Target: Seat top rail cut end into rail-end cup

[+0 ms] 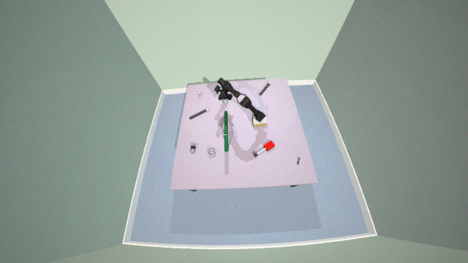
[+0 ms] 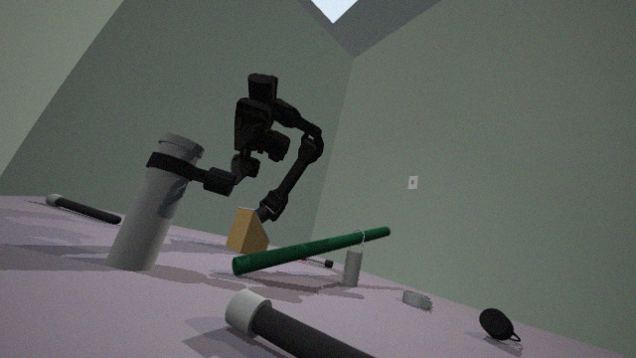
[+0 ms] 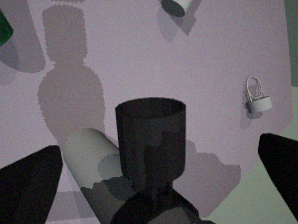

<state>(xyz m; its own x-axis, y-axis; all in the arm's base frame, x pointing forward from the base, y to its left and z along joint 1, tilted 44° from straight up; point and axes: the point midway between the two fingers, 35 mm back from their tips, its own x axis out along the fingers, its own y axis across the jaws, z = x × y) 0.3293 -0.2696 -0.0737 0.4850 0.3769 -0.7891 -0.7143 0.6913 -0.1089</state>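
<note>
Gripper [image 2: 242, 171] [image 3: 162, 149]: fingers wide apart with nothing clamped; in the wrist view one stands to either side of the rail-end cup [image 2: 220, 181] [image 3: 151, 142], and whether either touches it I cannot tell.
Green rail [image 1: 226, 132] [image 2: 308, 249] [image 3: 4, 29]: slanting, its cut end low near the table [image 1: 241, 172] [image 2: 189, 298] [image 3: 210, 60], the other end raised; out of the cup and out of the fingers.
Loop cap: on the short post [image 2: 352, 268], with the rail passing through its loop.
Big post [image 2: 141, 224] [image 3: 92, 155]: standing at the far side of the rail in the top view, apart from the cut end.
Brace band [image 2: 171, 165]: around the post, up near the post cap [image 2: 180, 144], the cup reaching out from it toward the rail side.
Done: rail through the loop; band height looks right as it is.
Left: seating the cut end fully in the cup, then letting go and backing clear.
Likely next: either turn the cup to face the rail, or go to the rail, grip it near the cut end and lift.
Risk: a push on the cup could slide the band down the post.
</note>
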